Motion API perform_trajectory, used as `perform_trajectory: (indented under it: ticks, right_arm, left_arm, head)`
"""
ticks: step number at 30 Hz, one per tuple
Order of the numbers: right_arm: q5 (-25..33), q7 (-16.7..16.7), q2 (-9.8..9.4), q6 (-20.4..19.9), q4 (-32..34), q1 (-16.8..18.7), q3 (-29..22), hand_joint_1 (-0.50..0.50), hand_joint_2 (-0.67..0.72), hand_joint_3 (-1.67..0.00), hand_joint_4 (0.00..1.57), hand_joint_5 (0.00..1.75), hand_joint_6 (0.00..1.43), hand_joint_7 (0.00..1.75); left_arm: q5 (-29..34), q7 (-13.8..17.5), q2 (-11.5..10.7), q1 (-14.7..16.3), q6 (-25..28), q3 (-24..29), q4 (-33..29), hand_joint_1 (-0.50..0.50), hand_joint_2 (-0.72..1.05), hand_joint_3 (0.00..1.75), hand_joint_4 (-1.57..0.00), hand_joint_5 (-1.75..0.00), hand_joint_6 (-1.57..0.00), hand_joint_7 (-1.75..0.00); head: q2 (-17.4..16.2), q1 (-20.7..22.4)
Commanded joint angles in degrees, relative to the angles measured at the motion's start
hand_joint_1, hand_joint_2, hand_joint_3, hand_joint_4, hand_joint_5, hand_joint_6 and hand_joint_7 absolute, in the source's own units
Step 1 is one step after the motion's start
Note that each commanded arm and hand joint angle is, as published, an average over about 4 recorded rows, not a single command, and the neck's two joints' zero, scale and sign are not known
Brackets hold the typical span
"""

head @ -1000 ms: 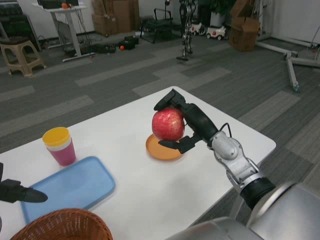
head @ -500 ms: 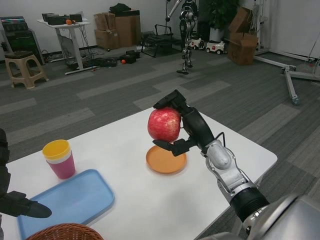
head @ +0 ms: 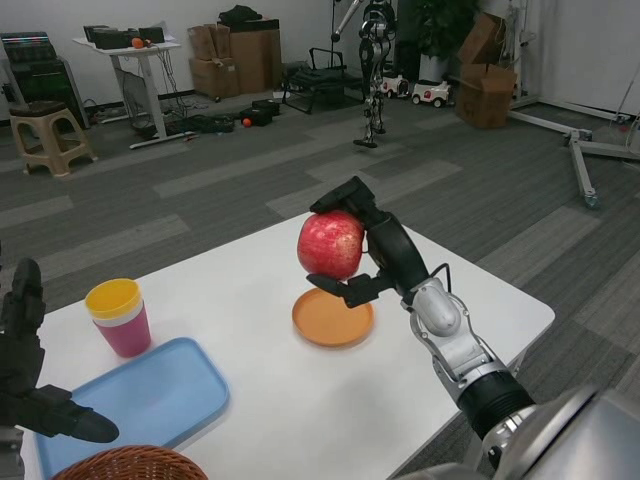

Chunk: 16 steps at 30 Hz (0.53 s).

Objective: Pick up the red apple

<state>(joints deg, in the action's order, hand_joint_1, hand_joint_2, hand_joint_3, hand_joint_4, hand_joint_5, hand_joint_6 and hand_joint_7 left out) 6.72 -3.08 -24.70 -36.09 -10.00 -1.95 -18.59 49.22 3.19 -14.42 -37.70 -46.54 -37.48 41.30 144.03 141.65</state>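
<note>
Right hand (head: pixel 375 250) grips red apple (head: pixel 331 245) above orange plate (head: pixel 332 319); left hand (head: pixel 30 375) seemingly open.

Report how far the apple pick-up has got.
Done: the right hand grips the round red apple and holds it in the air above the flat orange plate, clear of the white table. In hand: the lift itself. Left: nothing visible, unless more height is wanted. The left hand waits, open, at the blue tray's near corner.
</note>
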Motion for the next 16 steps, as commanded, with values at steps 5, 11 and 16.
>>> perform_trajectory:
  ticks: [5,11,16]
  right_arm:
    - [0.75,0.97,0.35,-1.09,-0.64,-0.77,-0.08,-0.23,-0.57,-1.11,1.0,1.36,0.5,1.47]
    - [0.75,0.97,0.35,-1.09,-0.72,-0.73,0.09,-0.25,-0.57,-1.11,1.01,1.36,0.51,1.47]
    - [0.84,0.97,0.35,-1.09,-0.93,-0.72,0.34,-0.24,-0.6,-1.11,1.03,1.36,0.51,1.51]
  left_arm:
    - [0.44,0.24,-0.43,-1.15,0.22,-0.53,-0.17,-0.5,-0.55,0.09,0.0,0.0,-0.03,-0.14]
    - [0.44,0.24,-0.43,-1.02,0.22,-0.58,-0.21,-0.5,-0.55,0.09,0.0,0.0,-0.03,-0.14]
    - [0.44,0.21,-0.43,-0.88,0.22,-0.46,-0.26,-0.5,-0.55,0.03,0.0,0.0,-0.03,-0.14]
  head:
    - [-0.15,0.05]
    - [-0.15,0.05]
    - [-0.52,0.34]
